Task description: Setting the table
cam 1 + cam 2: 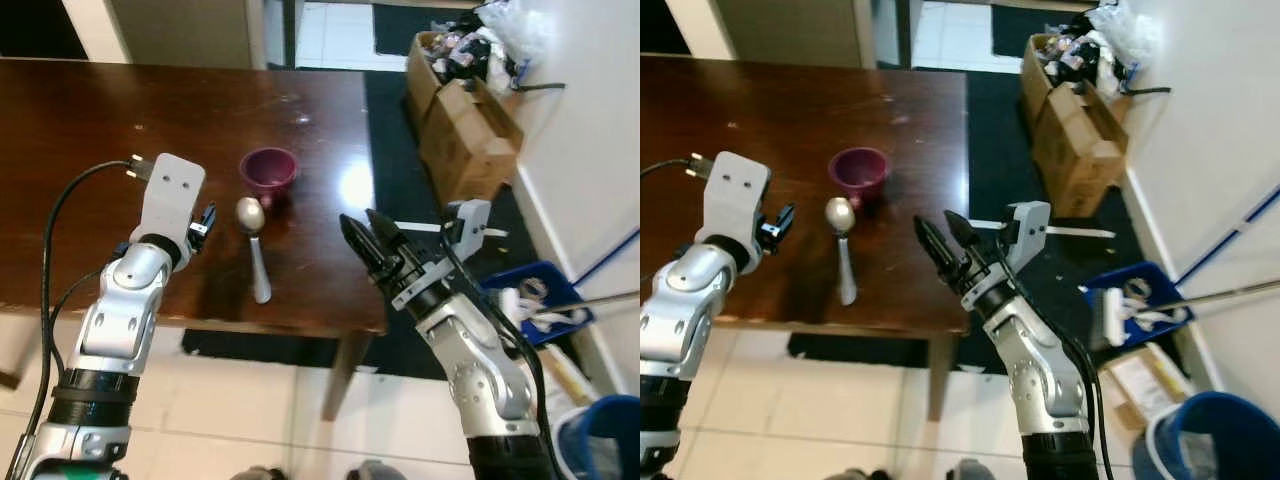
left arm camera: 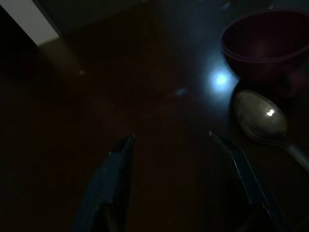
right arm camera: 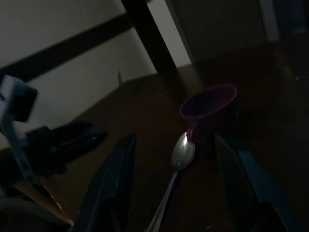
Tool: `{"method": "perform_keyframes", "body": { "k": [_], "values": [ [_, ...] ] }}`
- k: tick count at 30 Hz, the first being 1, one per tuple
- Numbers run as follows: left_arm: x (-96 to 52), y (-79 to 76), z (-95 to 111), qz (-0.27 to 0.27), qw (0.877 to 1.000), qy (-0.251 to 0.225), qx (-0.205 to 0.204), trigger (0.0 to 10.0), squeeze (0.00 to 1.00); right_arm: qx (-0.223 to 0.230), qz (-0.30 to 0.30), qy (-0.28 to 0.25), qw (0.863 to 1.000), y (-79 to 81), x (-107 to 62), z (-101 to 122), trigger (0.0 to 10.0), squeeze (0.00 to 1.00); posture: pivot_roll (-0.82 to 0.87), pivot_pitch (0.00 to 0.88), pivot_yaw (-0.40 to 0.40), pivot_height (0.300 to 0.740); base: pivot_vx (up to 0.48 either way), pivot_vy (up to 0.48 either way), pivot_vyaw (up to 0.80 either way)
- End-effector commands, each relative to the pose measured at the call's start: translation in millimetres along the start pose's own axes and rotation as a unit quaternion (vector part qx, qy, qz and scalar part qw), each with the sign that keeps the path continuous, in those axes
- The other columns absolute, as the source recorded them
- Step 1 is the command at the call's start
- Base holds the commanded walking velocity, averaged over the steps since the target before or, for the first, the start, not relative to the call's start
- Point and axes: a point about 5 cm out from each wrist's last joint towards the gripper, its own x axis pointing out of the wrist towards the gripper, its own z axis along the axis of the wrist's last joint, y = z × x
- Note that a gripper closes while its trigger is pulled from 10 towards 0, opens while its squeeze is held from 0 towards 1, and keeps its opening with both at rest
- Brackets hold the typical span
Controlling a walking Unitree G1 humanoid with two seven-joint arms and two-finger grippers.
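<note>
Right end effector (image 1: 362, 236) hovers over the bench's near right corner, fingers spread wide, nothing held. It points toward the spoon; in its wrist view the spoon (image 3: 177, 162) lies framed between the two fingers with the cup (image 3: 209, 107) just behind it. Silver right arm runs back down past the bench edge.

Left end effector (image 2: 174, 159) sits over the bench to the left of the spoon, fingers wide apart, empty. Its wrist view is dark: the fingers frame bare wood, with the spoon bowl (image 2: 260, 118) and cup (image 2: 266, 43) off to one side. From the head, the white camera mount on the wrist covers most of this end effector; a black cable loops off the mount.

Spoon (image 1: 254, 245): metal, flat on the bench (image 1: 80, 150), bowl end away from the robot, handle toward the near edge. Bowl tip is just beside the cup, touching or not I cannot tell. Cup (image 1: 268, 172): small, maroon, upright, open top, just beyond the spoon's bowl and slightly to its right. Bench is dark glossy wood with light glare right of the cup.

Right of the bench: dark rug, cardboard boxes (image 1: 462, 110) with clutter against a white wall, a blue bin (image 1: 545, 300) with a brush, a blue bucket (image 1: 600, 440) at the corner. Pale tiled floor (image 1: 260, 420) below.
</note>
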Motion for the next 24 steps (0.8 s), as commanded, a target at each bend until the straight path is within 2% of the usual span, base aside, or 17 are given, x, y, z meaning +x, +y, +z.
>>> {"method": "perform_keyframes", "body": {
  "k": [1,3,24],
  "values": [
    [-0.6,0.3,-2.7,0.001,1.0,0.004,0.002,10.0,0.0,0.002,-0.002,0.003,1.0,-0.7,-1.7,-1.2,10.0,0.0,-0.02,0.06,0.077,0.74,0.0,0.304,0.0],
    [-0.4,-0.2,-2.4,0.0,1.0,0.002,0.002,10.0,0.0,0.002,-0.003,0.003,1.0,-0.8,-1.8,-1.2,10.0,0.0,-0.03,0.06,0.078,0.74,0.0,0.259,0.0],
    [1.2,-8.7,2.0,-0.012,1.0,-0.017,0.01,10.0,0.0,0.0,-0.003,0.001,1.0,-1.4,-1.3,-0.1,10.0,0.0,-0.03,0.049,0.081,0.74,0.0,0.0,0.0]
  ]
}}
